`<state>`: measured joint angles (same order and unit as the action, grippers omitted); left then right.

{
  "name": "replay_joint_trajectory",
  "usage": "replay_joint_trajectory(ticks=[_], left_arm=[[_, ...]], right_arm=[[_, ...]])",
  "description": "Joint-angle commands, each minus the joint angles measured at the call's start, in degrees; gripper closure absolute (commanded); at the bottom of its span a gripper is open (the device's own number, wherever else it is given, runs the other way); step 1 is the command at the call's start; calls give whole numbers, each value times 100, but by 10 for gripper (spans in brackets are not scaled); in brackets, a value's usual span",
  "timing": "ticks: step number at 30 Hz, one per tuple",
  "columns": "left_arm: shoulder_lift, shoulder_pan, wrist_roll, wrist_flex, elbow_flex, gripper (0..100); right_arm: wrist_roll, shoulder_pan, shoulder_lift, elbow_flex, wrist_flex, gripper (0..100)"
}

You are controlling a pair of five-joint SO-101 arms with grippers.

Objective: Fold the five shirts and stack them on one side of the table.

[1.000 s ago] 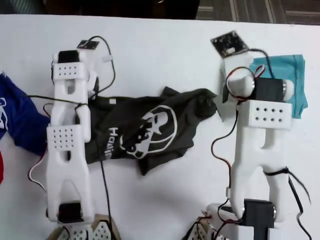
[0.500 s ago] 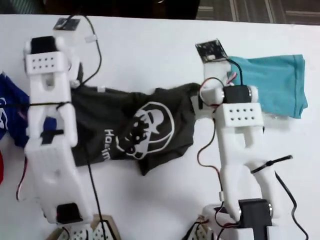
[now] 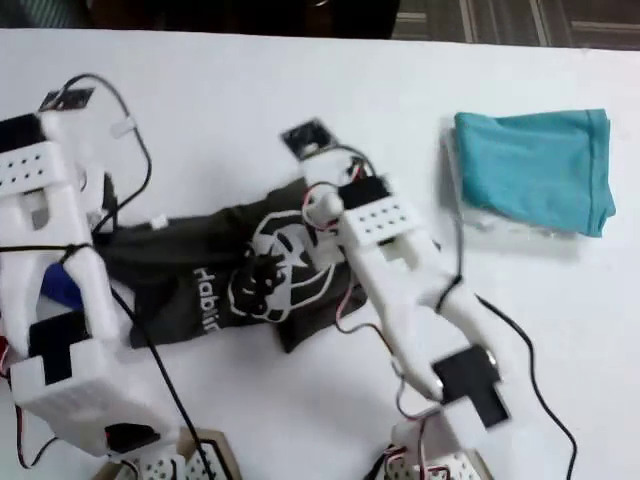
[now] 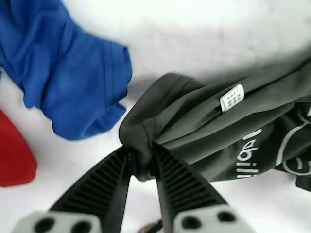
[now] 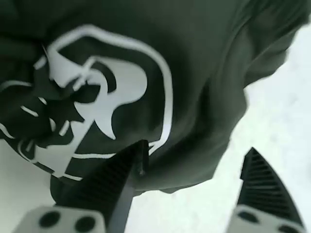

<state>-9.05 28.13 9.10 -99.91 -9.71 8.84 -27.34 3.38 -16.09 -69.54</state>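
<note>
One dark shirt (image 3: 170, 262) dragged left — one teal shirt (image 3: 535, 170) folded.

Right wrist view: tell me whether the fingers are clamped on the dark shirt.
No: the fingers stand wide apart over the dark shirt, pinching nothing.

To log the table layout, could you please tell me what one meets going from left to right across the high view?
left arm → dark shirt with the white print → right arm → folded teal shirt
</note>
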Motion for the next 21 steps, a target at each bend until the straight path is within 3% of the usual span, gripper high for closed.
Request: replay_joint_trajectory(ticks=[1, 8, 13, 17, 21], left_arm=[[316, 149, 44, 316, 259, 976], [316, 114, 35, 580, 409, 976], [316, 114, 35, 580, 400, 976], [343, 114, 35, 580, 391, 976], [334, -44, 26, 527, 40, 976]], right_arm=[[9, -57, 479, 35, -101, 688], [9, -22, 1420, 70, -66, 760], [9, 224, 1587, 62, 198, 982], [26, 752, 1578, 255, 180, 981], [580, 1270, 1393, 738, 13, 980]])
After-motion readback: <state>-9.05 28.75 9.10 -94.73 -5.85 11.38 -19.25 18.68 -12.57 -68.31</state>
